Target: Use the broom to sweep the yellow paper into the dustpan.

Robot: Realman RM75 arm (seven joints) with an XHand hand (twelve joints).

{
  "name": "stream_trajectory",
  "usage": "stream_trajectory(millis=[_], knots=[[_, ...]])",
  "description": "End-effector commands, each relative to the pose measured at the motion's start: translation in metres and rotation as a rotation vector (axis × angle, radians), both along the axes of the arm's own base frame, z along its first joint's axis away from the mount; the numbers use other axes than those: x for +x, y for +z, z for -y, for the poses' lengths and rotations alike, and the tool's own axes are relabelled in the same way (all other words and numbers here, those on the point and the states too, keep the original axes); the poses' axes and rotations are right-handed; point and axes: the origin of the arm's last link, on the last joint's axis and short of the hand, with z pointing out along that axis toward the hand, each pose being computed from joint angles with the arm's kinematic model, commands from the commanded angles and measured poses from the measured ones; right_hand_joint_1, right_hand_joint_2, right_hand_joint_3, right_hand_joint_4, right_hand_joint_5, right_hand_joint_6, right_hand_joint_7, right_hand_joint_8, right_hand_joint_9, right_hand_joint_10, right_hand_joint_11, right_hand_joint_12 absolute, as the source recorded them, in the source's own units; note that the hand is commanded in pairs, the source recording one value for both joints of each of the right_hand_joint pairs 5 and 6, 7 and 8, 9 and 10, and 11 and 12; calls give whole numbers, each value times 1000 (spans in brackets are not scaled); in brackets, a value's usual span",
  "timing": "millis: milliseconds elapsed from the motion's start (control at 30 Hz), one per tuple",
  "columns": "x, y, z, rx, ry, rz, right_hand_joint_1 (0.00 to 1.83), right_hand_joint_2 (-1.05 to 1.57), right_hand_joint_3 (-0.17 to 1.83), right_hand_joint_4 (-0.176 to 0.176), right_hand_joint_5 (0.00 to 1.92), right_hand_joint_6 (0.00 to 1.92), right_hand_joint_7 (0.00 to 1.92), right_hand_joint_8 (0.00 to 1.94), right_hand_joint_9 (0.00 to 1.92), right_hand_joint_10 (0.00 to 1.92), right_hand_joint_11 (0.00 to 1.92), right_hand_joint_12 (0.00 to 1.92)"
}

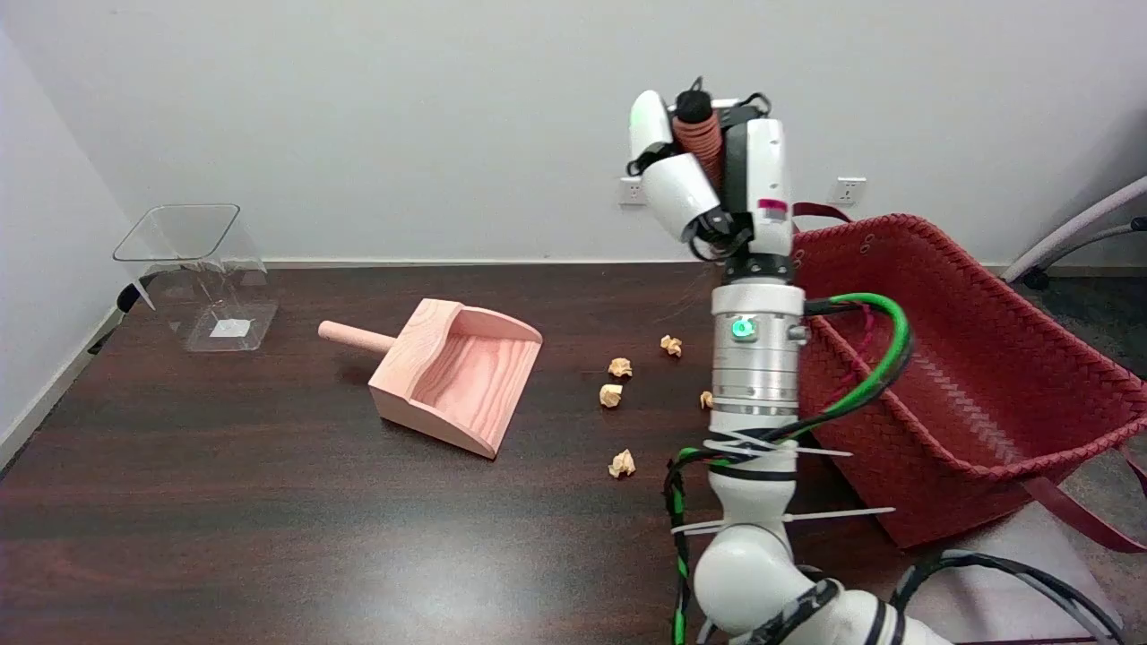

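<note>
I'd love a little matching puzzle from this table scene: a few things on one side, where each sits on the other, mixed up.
Things:
1. dustpan
2. basket
3. clear box
4. broom

Places:
A. far left corner of the table
B. up in the air, in the right hand
C. tipped over at the right
D. mid-table, left of the paper balls

Pairs: 1-D, 2-C, 3-A, 4-B

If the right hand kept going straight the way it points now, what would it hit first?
Probably nothing close: the right hand, gripping the broom handle, points up and away toward the white wall. Depth is unclear.
</note>
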Motion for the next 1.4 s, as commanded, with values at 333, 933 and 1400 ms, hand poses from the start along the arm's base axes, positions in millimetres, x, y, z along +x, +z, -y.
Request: stream_trajectory(millis=[333,933,1400], knots=[[-56,-2,6,-37,-179,58,834,1571,721,0,1920,1920,1920,1920,1920,1920,1920,1920],[-98,37,10,-20,-219,97,821,1571,797,0,1920,1920,1920,1920,1920,1920,1920,1920],[-120,58,11,-51,-256,98,827,1571,754,0,1920,1920,1920,1920,1920,1920,1920,1920]])
